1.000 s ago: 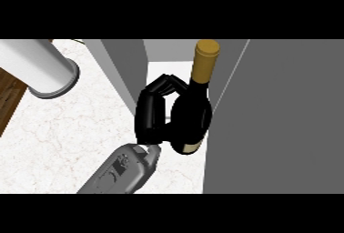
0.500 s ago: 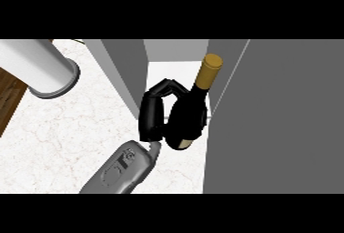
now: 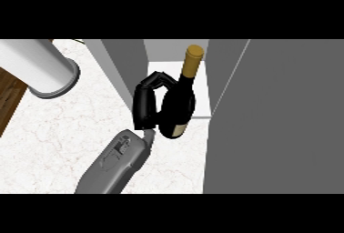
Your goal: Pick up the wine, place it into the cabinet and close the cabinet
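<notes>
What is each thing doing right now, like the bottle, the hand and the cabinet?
wine bottle: held off the counter, tilted, its gold-topped neck pointing into the cabinet opening.
hand: fingers curled round the bottle's body.
cabinet: open, its pale inside showing behind the bottle.
cabinet door: swung open, a grey panel at the right.
white cylinder: standing on the counter at upper left, untouched.

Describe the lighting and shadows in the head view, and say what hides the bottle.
Head view: flat, even light, no glare on the wine bottle; no clear cast shadows on the marble counter; the hand curls round the bottle's left side, covering part of it.
</notes>
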Tool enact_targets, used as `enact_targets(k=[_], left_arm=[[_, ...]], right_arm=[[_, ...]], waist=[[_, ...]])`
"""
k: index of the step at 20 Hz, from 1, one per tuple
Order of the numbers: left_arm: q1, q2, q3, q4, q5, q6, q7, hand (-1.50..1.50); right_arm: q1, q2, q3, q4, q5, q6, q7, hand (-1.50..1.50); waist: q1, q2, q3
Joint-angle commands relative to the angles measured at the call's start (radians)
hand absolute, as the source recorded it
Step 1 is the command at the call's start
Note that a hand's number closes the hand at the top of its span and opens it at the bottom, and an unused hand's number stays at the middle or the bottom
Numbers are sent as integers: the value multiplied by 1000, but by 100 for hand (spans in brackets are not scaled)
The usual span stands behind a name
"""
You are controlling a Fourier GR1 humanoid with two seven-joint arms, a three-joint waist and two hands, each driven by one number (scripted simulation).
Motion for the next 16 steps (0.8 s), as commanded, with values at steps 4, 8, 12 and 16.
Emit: enact_targets(k=[4,8,12,16], left_arm=[[-79,0,58,127,62,-14,-48,150],[-103,0,125,140,32,-104,28,150],[-158,0,127,214,60,-111,11,150],[-225,0,174,343,62,-132,-23,150]], right_arm=[[17,5,5,-109,-85,-8,49,-150],[33,20,21,-110,-72,-21,44,-150],[72,37,25,-113,-53,-18,9,-150],[-14,8,-12,-65,-95,-37,35,-150]], waist=[[-6,2,0],[1,0,0],[-4,0,0],[-4,2,0]])
